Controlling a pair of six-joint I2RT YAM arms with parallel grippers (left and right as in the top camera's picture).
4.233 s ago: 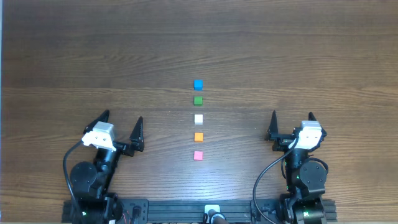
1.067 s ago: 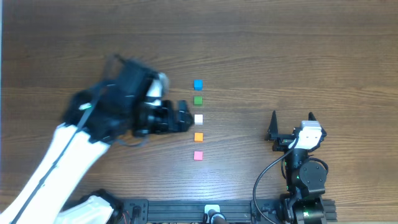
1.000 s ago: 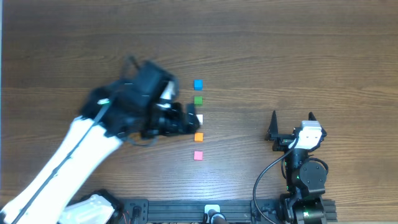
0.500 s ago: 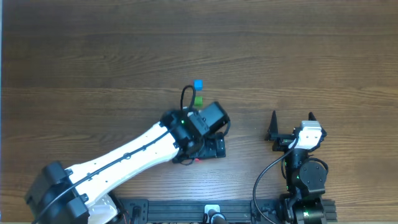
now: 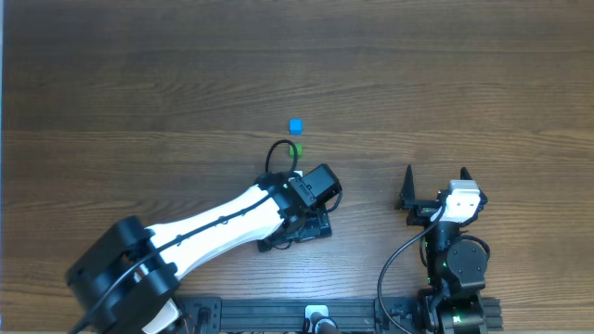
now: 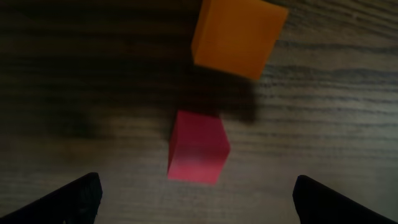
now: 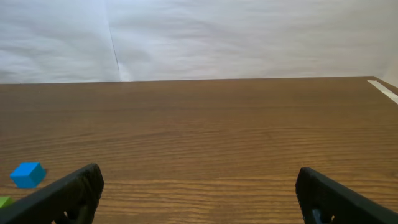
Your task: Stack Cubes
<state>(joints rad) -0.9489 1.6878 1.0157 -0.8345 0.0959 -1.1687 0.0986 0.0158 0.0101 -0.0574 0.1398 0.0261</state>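
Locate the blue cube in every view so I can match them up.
Top view: blue cube just above centre.
Left wrist view: orange cube and pink cube instead.
Right wrist view: blue cube low at the left edge.
Shared landmark: green cube beside it.

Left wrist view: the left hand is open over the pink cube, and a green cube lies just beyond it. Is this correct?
No. An orange cube, not a green one, lies just beyond the pink cube, as the left wrist view shows. The left hand is open over the pink cube.
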